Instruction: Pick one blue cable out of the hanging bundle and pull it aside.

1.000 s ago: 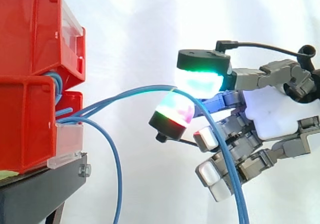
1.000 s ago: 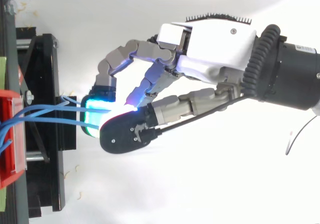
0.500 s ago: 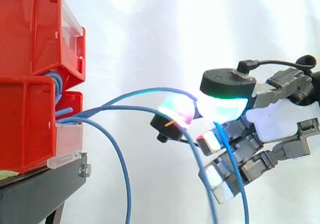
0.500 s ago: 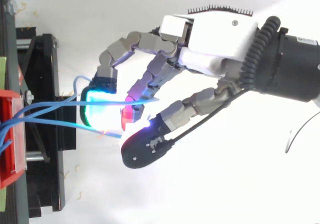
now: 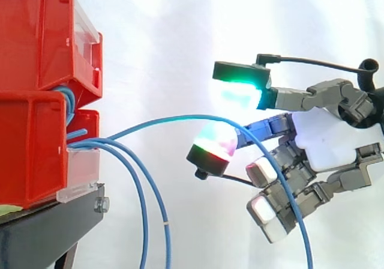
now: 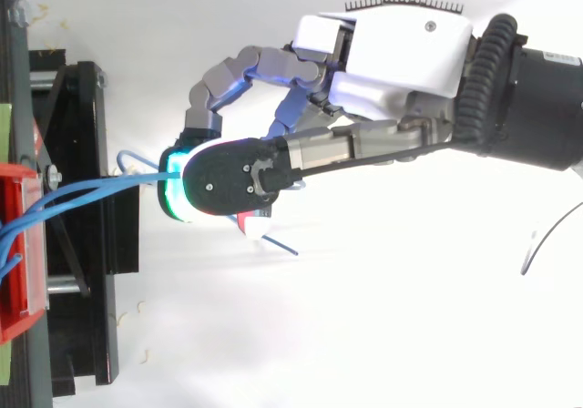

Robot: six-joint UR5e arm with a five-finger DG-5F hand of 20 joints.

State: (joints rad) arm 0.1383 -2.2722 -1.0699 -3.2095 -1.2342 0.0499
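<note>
- A white cloth curtain (image 5: 168, 35) hangs as the backdrop behind the black metal stand (image 5: 42, 230), brightly and evenly lit.
- Stacked red plastic bins (image 5: 36, 47) sit on top of the stand.
- Seen from above, pale crumbs (image 6: 127, 312) lie scattered just beside the stand.

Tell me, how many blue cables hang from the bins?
3: one cable arches over to the hand; two droop side by side near the bins. Others may be hidden inside.

Stacked red bins (image 5: 36, 89) with clear plastic fronts (image 5: 81, 164) sit on a black stand (image 5: 42, 227) before a white curtain (image 5: 168, 41).
</note>
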